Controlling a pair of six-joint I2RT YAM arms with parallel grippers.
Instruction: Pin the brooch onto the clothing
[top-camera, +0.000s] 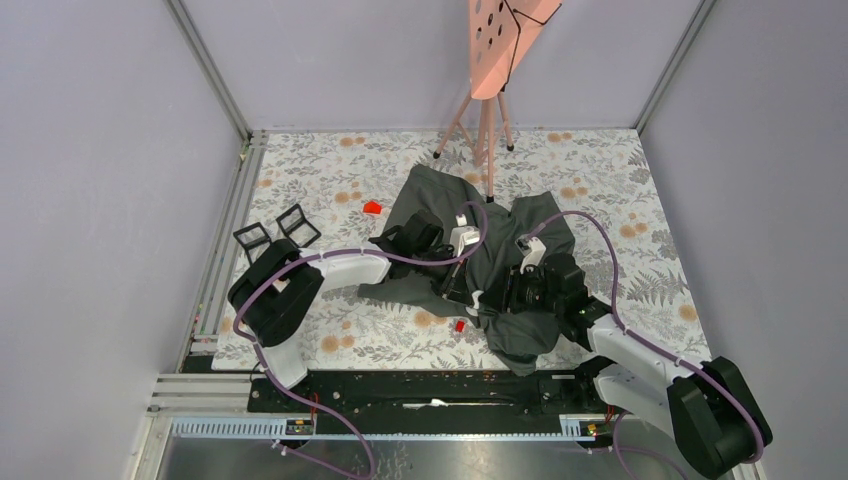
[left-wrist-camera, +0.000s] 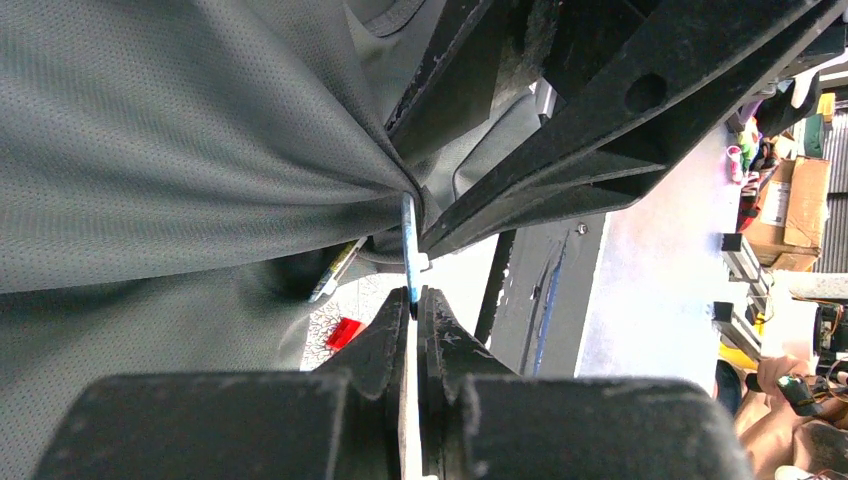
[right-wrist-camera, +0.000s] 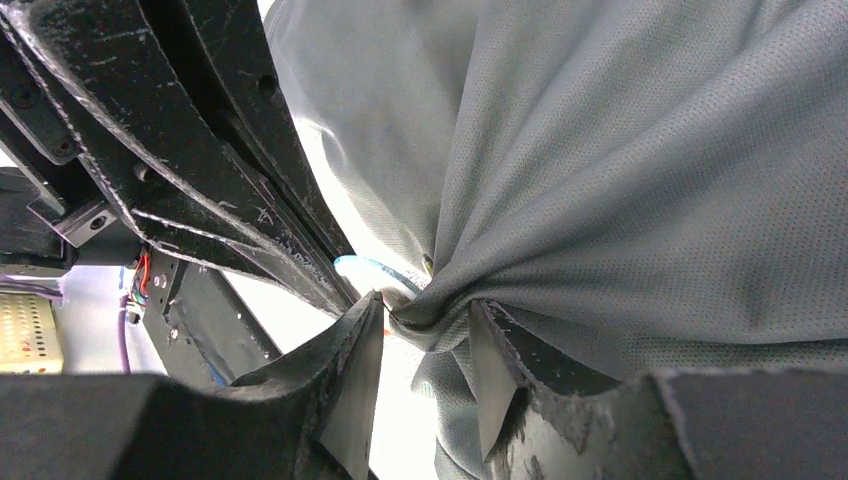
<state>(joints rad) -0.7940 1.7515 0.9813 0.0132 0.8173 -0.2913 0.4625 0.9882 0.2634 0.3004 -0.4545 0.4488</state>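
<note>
The shirt (top-camera: 437, 190) is lying crumpled in the middle of the bench (top-camera: 620, 190), which is wearing a leaf-and-flower patterned cover. Both arms are reaching in over the shirt and meeting near its centre. The left arm (top-camera: 345, 268) is coming across from the left, and the right arm (top-camera: 625, 350) is coming up from the near right corner.

In the left wrist view the left jaws are pressing together on the brooch (left-wrist-camera: 408, 240), a thin flat piece with a blue edge. It is standing on edge and sticking out past the tips. Its far end is touching the shirt (left-wrist-camera: 150, 150) where the fabric is gathering into a tight point. The right jaws are crossing the upper right of that view, just beside the same point.

In the right wrist view the right jaws are standing partly apart and pinching a bunched fold of the shirt (right-wrist-camera: 650, 180) between their tips, with creases fanning out from the grip. The brooch (right-wrist-camera: 365, 266) is showing as a pale blue curve just beside that fold, against the black fingers of the left jaws.

A small red piece (top-camera: 372, 207) is lying on the bench left of the shirt's far end. Another red piece (top-camera: 460, 325) is lying by its near edge. Two black square frames (top-camera: 277, 232) are sitting near the left edge of the bench. A pink stand (top-camera: 487, 110) is standing on thin legs at the far side, its feet just beyond the shirt.
</note>
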